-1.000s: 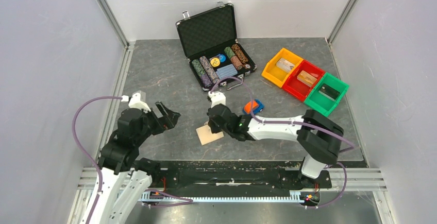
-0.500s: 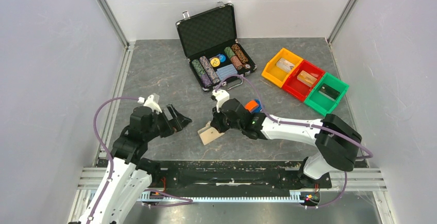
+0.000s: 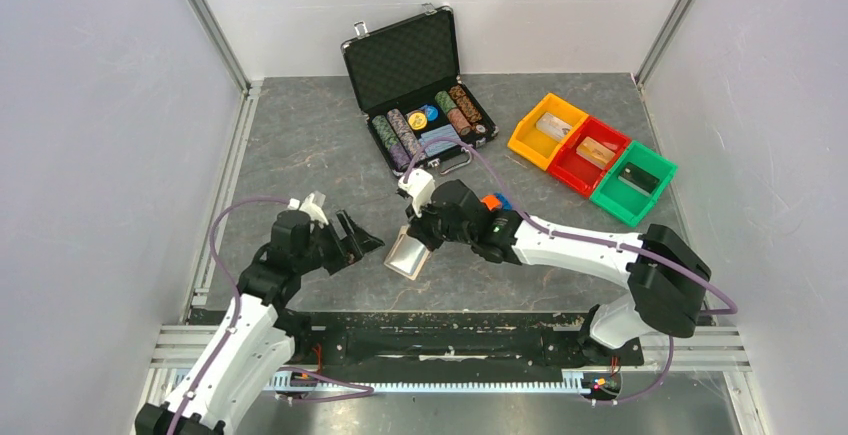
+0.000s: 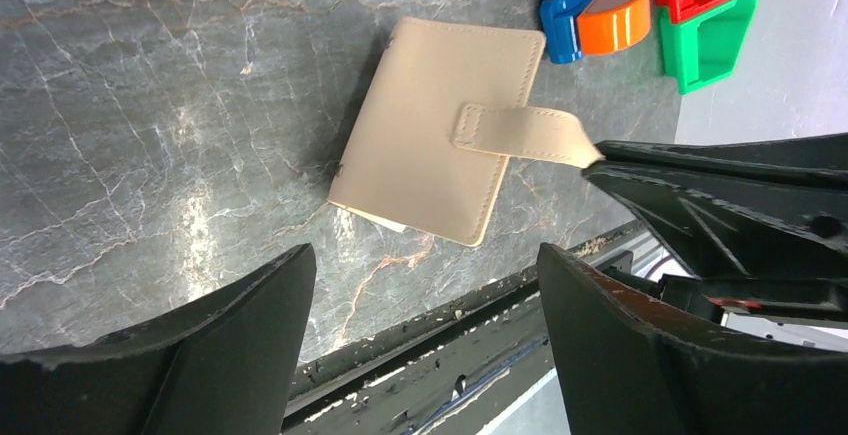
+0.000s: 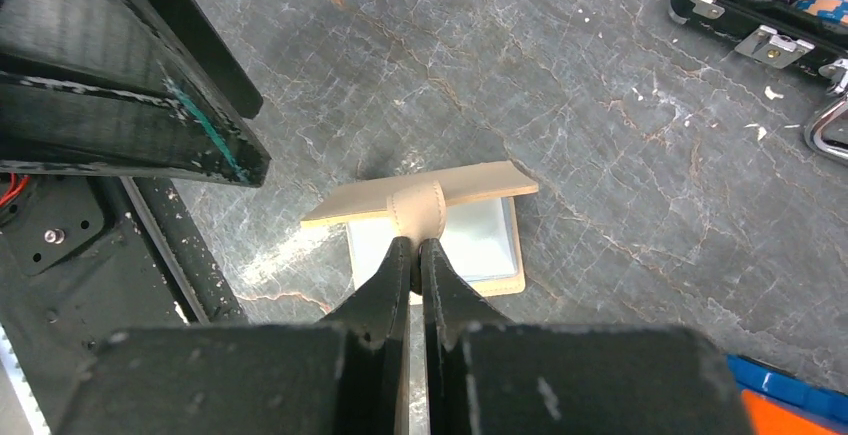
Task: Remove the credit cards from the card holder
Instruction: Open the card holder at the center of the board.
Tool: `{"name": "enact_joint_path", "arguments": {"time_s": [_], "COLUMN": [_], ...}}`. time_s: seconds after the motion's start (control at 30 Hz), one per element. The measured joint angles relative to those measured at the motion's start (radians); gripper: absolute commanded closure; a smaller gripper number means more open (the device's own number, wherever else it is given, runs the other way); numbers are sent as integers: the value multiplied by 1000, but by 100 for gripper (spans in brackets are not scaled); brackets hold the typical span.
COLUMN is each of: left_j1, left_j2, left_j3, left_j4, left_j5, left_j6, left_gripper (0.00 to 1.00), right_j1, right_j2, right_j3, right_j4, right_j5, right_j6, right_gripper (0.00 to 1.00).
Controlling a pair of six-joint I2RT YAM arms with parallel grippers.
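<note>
The tan card holder (image 3: 408, 253) lies on the grey table near its front edge. My right gripper (image 3: 425, 227) is shut on its snap tab (image 5: 418, 210) and holds the upper flap (image 5: 470, 187) lifted, so the holder is partly open. A pale blue inner face (image 5: 475, 240) shows under the flap; I cannot tell a credit card apart from it. In the left wrist view the holder (image 4: 430, 145) shows its tan outside, with a pale edge (image 4: 380, 220) under it. My left gripper (image 3: 365, 243) is open and empty, just left of the holder, and is also in its wrist view (image 4: 422, 260).
An open black chip case (image 3: 415, 95) stands at the back. Yellow (image 3: 547, 130), red (image 3: 590, 155) and green (image 3: 633, 183) bins sit at the back right. A blue toy car (image 4: 565, 0) and an orange tape roll (image 4: 615, 17) lie behind the holder. The table's front rail (image 3: 450, 310) is close.
My right gripper has raised the tab, and the flap has lifted off the holder. My left arm has moved right, towards the holder, still open.
</note>
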Motion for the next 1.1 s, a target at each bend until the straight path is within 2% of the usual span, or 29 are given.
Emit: {"name": "enact_joint_path", "arguments": {"time_s": [0.27,0.5,0.8,0.93,1.1], "left_j1": [-9,-91,-185,-194,-195], "left_j2": [98,142,286,337,364], "left_j3": [-37,-37,-37,-32,-9], "left_j4": [85,141,183,185,207], "left_j5": [14,-22,-142,-201,-257], "left_j6": [-14,-11,9,14,15], "left_gripper": [12,8,14,23,30], "right_j1": [-20,-47,-68,-79,-98], "right_j2": [25,79,140,143,140], "right_j3": [37,83,127,135,133], "right_j4": [-44,-71,-78,-81,-83], "right_j5": [-37,-68,-122,-142,-143], "right_j6": [-33,-14,6,16,49], "right_gripper": [95,92,88,80,57]}}
